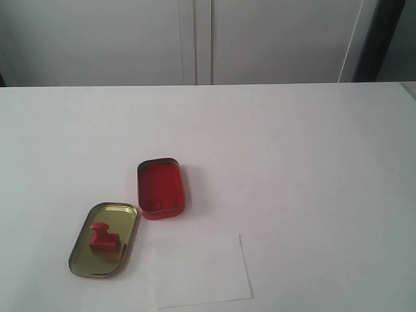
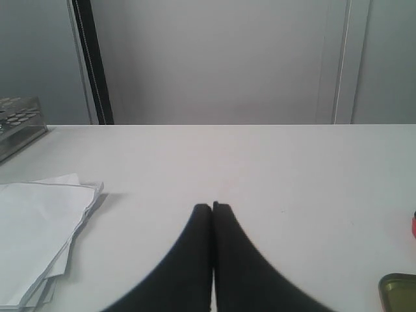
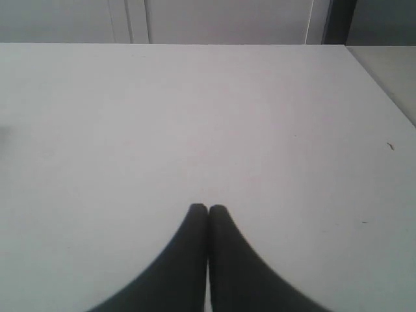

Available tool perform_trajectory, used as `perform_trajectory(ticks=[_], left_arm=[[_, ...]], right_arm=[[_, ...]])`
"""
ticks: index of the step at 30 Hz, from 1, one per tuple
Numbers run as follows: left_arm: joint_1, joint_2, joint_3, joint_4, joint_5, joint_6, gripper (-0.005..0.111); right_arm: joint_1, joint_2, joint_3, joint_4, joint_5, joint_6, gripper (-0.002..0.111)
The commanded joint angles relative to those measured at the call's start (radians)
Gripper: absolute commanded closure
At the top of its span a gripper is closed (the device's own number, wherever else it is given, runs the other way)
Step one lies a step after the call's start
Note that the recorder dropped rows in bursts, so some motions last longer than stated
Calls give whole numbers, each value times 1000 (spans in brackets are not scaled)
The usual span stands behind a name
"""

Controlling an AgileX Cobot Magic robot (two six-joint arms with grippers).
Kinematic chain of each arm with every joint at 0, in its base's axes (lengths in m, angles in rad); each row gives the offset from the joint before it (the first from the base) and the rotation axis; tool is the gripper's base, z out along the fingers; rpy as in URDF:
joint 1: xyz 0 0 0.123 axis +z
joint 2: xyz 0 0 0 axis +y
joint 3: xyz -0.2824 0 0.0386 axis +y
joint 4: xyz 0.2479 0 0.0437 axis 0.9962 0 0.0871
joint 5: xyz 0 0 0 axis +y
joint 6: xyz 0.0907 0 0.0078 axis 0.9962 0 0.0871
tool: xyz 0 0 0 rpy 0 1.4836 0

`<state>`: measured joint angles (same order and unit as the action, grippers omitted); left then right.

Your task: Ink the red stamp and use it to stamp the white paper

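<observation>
The small red stamp [image 1: 103, 238] stands inside a gold tin lid [image 1: 84, 260] at the front left of the table. Just behind and to its right lies the open red ink tin [image 1: 160, 187]. The white paper [image 1: 200, 269] lies flat at the front, right of the lid; no print shows on it. Neither arm appears in the exterior view. My left gripper [image 2: 212, 207] is shut and empty over bare tabletop; a corner of the gold lid [image 2: 398, 291] and a red sliver [image 2: 413, 225] show at the frame's edge. My right gripper [image 3: 208, 208] is shut and empty above bare table.
A loose stack of white sheets [image 2: 36, 227] and a rack-like object [image 2: 18, 123] lie near the table edge in the left wrist view. The table's right edge [image 3: 383, 84] shows in the right wrist view. Grey cabinet doors [image 1: 195, 39] stand behind the table.
</observation>
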<state>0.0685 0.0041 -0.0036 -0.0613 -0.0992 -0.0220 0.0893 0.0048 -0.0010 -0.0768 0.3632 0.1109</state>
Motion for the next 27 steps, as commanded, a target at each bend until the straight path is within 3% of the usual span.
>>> perform_trajectory(ticks=[1, 9, 15, 27], left_arm=[[0, -4, 4, -13, -3, -5, 107], [0, -4, -6, -50, 56, -5, 107], [0, 18, -137, -33, 182, -1, 107], [0, 301, -453, 22, 378, 55, 107]], right_arm=[[0, -5, 1, 0, -13, 8, 108], [0, -5, 1, 0, -13, 8, 108], [0, -5, 1, 0, -13, 8, 108], [0, -5, 1, 0, -13, 8, 108]])
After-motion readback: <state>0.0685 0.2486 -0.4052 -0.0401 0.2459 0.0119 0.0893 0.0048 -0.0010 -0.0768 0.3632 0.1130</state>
